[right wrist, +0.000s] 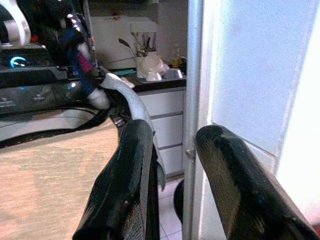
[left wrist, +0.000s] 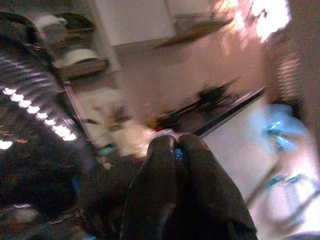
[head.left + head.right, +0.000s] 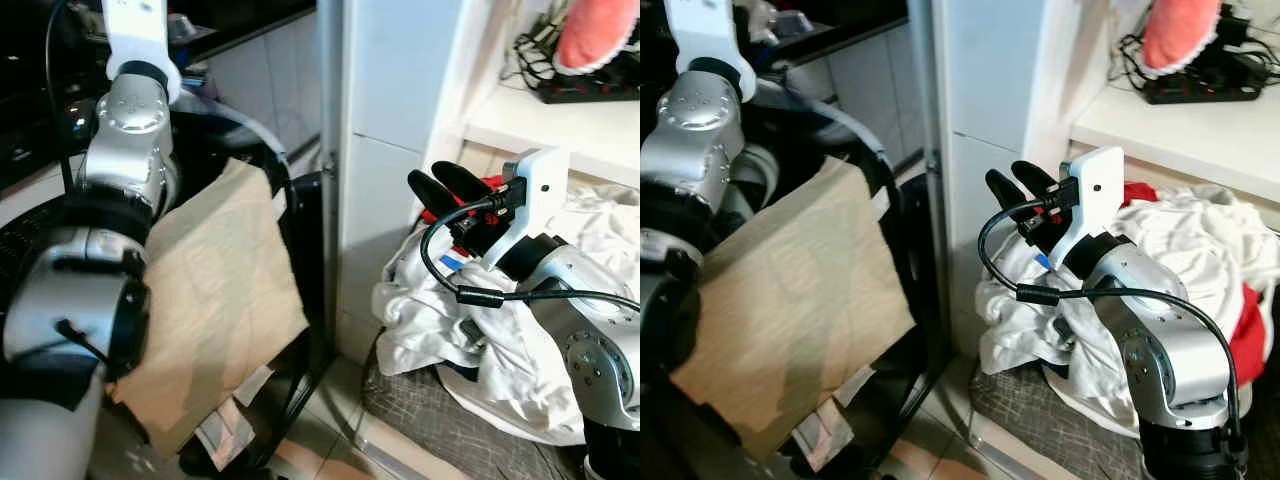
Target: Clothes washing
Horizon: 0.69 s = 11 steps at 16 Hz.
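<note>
A heap of white clothes point(image 3: 480, 330) with some red cloth point(image 3: 1250, 340) lies low at the right, against the white cabinet. My right gripper point(image 3: 445, 185) hovers just above the heap's left side, open, with nothing between its fingers point(image 1: 135, 165). At the left my left arm point(image 3: 125, 130) reaches up over the washing machine's dark round rim point(image 3: 262, 140). In the left wrist view my left gripper point(image 2: 176, 142) has its fingers pressed together, with a tiny blue speck between them. The washer's lit control panel point(image 1: 20, 62) shows in the right wrist view.
A brown cardboard sheet point(image 3: 220, 290) leans against the washer's front. A tall white cabinet edge point(image 3: 390, 150) stands between the washer and the clothes. A shelf at upper right carries a power strip point(image 3: 590, 95) and a pink cloth point(image 3: 595, 30). A grey mat point(image 3: 430, 420) lies under the heap.
</note>
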Motion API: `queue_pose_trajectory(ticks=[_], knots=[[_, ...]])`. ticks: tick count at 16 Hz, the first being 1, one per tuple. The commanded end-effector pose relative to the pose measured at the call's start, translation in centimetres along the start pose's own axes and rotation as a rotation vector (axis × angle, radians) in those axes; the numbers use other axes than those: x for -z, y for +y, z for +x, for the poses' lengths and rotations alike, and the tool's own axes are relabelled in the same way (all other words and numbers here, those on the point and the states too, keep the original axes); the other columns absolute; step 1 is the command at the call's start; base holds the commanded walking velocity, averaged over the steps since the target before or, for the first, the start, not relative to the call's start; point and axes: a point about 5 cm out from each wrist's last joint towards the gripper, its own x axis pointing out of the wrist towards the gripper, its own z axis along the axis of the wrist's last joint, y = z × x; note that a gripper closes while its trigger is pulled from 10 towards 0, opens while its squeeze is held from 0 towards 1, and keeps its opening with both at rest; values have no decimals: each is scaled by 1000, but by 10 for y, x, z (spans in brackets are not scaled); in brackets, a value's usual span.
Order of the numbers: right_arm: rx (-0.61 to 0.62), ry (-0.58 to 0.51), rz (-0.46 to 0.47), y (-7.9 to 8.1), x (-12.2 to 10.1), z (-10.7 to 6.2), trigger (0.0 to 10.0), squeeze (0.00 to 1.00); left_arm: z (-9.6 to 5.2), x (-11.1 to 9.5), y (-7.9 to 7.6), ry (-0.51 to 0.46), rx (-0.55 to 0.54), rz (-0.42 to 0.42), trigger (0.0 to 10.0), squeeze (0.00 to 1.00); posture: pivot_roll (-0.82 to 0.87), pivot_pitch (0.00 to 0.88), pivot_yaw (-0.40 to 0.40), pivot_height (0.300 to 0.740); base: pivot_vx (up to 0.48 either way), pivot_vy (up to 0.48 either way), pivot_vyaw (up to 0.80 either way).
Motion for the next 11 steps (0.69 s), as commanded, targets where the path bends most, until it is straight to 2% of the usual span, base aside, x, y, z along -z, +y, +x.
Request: queue_pose_trajectory(ticks=[1, 2, 3, 4, 5, 7, 11], knots=[[8, -12, -15, 2, -3, -3, 10000, 0, -1, 16, -2, 72, 21, 110, 10000, 0, -74, 0, 84, 740, 0, 0, 0], [12, -6, -19, 3, -2, -4, 10000, 0, -3, 23, -2, 107, 35, 148, 10000, 0, -80, 0, 90, 740, 0, 0, 0], [20, 8, -25, 3, -1, -5, 10000, 0, -3, 30, 2, 134, 9, 219, 10000, 94, -83, 0, 93, 740, 0, 0, 0], [38, 55, -38, 0, 4, -8, 10000, 0, -4, 36, 3, 171, 28, 240, 10000, 1000, -83, 0, 93, 740, 0, 0, 0], [74, 116, -39, -4, 10, -10, 10000, 0, -5, 43, 6, 211, 21, 277, 10000, 1000, -83, 0, 93, 740, 0, 0, 0], [131, 156, -34, -11, 15, -13, 10000, 0, -6, 47, 13, 231, -9, 311, 10000, 1000, -76, 0, 87, 740, 0, 0, 0], [147, 179, -29, -15, 16, -14, 10000, 0, -11, 63, 29, 326, -47, 308, 10000, 1000, -75, 0, 86, 740, 0, 0, 0]])
